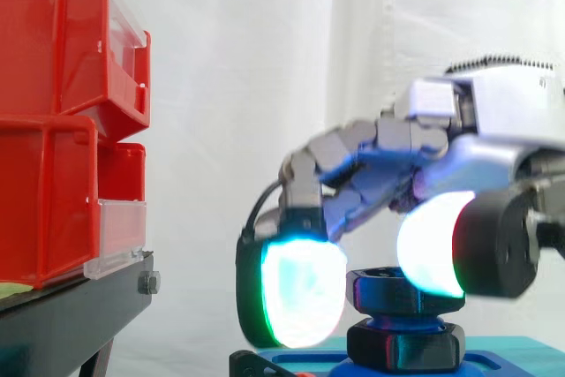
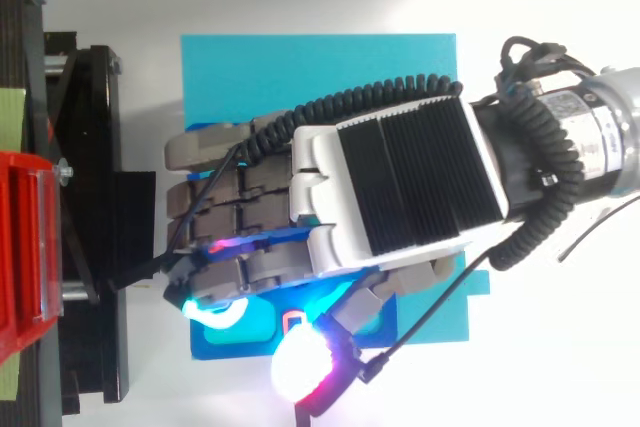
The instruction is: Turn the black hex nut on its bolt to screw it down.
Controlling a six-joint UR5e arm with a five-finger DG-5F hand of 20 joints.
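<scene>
Two glowing pads [image 1: 300, 293] are near the black hex nut [image 1: 402, 291] right now. From the side, the hand [image 1: 481, 152] reaches in from the right, fingers curled down and over. One finger pad, white shading to cyan and green, sits left of the nut. The thumb pad [image 1: 431, 243], bright white, covers its upper right corner from the near side. So the hand is still open near that nut, finger on one side and thumb on the other.

The nut rides high on its bolt [image 1: 395, 318], with a short blue stretch of it showing beneath. Below that sits a second black hex piece [image 1: 406, 346], right down on the blue block [image 1: 305, 362].

From above, the hand [image 2: 400, 182] lies over a cyan plate [image 2: 320, 72], knuckles toward the left. The finger pad [image 2: 212, 313] glows cyan at the left end of the block [image 2: 245, 339], and the thumb pad [image 2: 298, 367] shines white and magenta out at the near edge.

Over on the left, red bins [image 1: 53, 50] are stacked on the black stand [image 1: 75, 311], well apart from the hand, with clear panels [image 1: 119, 237] on their fronts. White curtain [image 1: 238, 77] behind it all.
</scene>
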